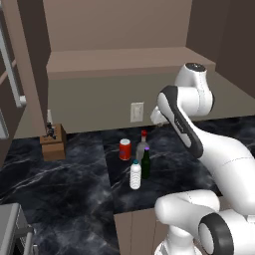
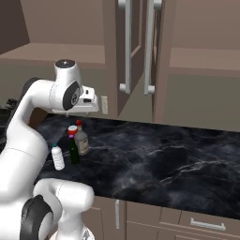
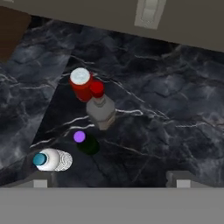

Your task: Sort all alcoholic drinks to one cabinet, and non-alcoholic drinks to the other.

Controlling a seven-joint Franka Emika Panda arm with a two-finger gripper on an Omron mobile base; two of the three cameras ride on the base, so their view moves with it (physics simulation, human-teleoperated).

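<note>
Claw (image 3: 109,183) wide open, empty, above 4 drinks.

Marble counter (image 1: 74,184); bottles (image 1: 145,163), can (image 1: 125,149), perhaps

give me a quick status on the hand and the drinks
Hand open, empty, above the counter. Red can, red-capped bottle, green bottle, blue-capped bottle all upright, clustered tight. Neighbours crowd any grasp.

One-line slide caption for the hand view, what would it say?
Open gripper looks down on red can, red-capped bottle, green bottle and white plastic bottle on the dark marble counter.
</note>
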